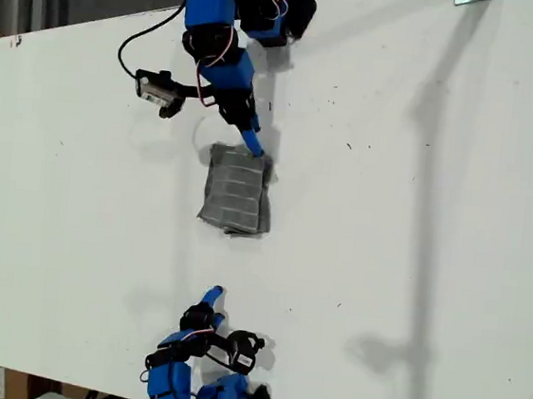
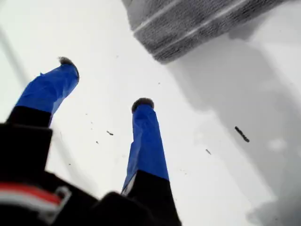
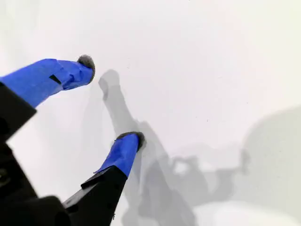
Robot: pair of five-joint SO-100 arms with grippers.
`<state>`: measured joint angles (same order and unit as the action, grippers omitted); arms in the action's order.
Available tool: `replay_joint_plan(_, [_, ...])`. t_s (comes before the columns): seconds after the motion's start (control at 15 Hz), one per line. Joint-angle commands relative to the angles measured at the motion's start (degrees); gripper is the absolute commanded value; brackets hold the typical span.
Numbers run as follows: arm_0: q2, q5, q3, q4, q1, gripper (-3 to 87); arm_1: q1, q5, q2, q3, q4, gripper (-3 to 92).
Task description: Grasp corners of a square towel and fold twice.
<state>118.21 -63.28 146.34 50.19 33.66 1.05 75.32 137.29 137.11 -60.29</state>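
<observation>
Folded towel on a white table.
My first gripper and my second gripper are both released, grasping nothing.

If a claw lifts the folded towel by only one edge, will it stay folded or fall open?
It would probably fall open: the towel is soft cloth lying in loose stacked layers, and nothing visibly holds them together. It likely hangs limp instead of staying flat, since its edges look thick and rounded. It seems light, so a push may slide or bunch it on the smooth table.
</observation>
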Motion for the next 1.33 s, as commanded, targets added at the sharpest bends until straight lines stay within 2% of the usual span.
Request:
replay_joint_plan(0.0, [1.76,-0.53,-0.26,-0.62,-0.09,27.5,-4.57,5.98,19.86,11.43,1.05,26.5])
replay_joint_plan(0.27, [1.93,-0.88,-0.09,-0.44,-0.09,27.5,-7.65,9.32,38.14,20.04,-5.62,26.2])
replay_joint_plan(0.33, [3.52,-0.7,0.7,-0.44,-0.35,27.5,-8.35,11.25,47.64,23.38,-10.46,26.9])
replay_joint_plan(0.4, [9.4,-0.44,4.31,-1.49,-0.7,28.4,-9.49,13.45,50.8,24.87,-14.59,28.9])
replay_joint_plan(0.47, [18.72,-0.35,9.58,-1.58,-0.97,29.0,-10.72,14.85,50.54,25.84,-15.03,32.2])
replay_joint_plan(0.6, [43.15,-5.19,20.48,3.69,-5.19,30.0,-12.13,20.13,50.63,26.54,-18.02,29.2])
replay_joint_plan(0.73, [69.79,-10.99,28.04,16.7,-8.53,30.2,-13.89,25.84,50.63,28.83,-18.98,29.6])
replay_joint_plan(0.8, [81.39,-12.74,30.67,24.79,-9.4,29.1,-14.94,25.84,50.63,28.92,-18.9,28.3])
replay_joint_plan(0.87, [81.04,-13.97,29.79,26.1,-11.07,27.9,-14.15,22.15,50.71,28.65,-19.69,28.2])
replay_joint_plan(1.0, [81.04,-17.49,30.32,26.19,-15.64,26.0,-12.83,8.53,50.8,28.92,-21.8,27.7])
replay_joint_plan(1.13, [80.86,-22.5,31.11,26.54,-20.48,24.6,-12.74,8.61,50.8,28.74,-21.88,25.0])
replay_joint_plan(1.27, [80.86,-23.99,32.08,25.14,-24.79,23.0,-12.66,8.61,50.8,28.74,-21.88,23.8])
